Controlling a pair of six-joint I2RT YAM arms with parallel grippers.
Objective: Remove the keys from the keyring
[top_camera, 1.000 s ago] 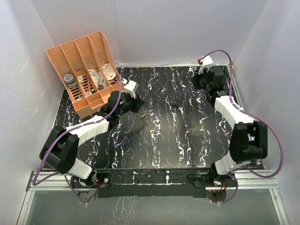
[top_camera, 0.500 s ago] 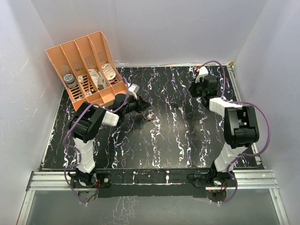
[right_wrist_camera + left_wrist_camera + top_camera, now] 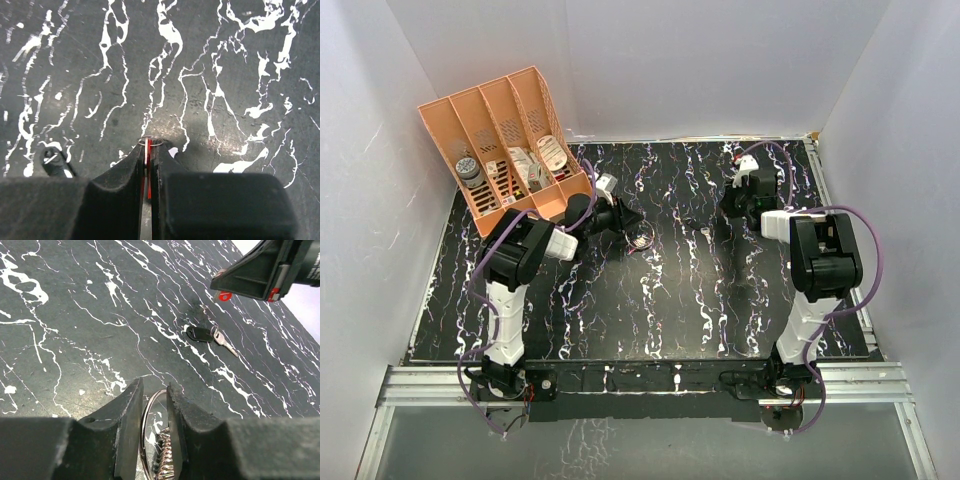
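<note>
My left gripper (image 3: 628, 222) is partly open around the keyring (image 3: 152, 394), a large thin silvery ring that stands between its fingers in the left wrist view (image 3: 154, 387); a coiled metal piece (image 3: 167, 460) hangs on it. The ring shows beside the fingertips from above (image 3: 640, 237). My right gripper (image 3: 728, 205) is shut on the red-headed key (image 3: 149, 153), which carries a small wire ring (image 3: 151, 141) at the jaw tips (image 3: 149, 147). A dark-headed key with a silver blade (image 3: 200, 334) (image 3: 705, 228) lies loose on the table between the grippers.
An orange divided organiser (image 3: 505, 150) with small items stands at the back left, just behind the left arm. White walls close in the black marbled table (image 3: 660, 300) on three sides. The right gripper (image 3: 260, 275) with the red key (image 3: 225, 296) shows in the left wrist view.
The left gripper has moved right toward the centre with the keyring. The right gripper has come down and left from the back corner with the red key. Both arms have folded closer in.
</note>
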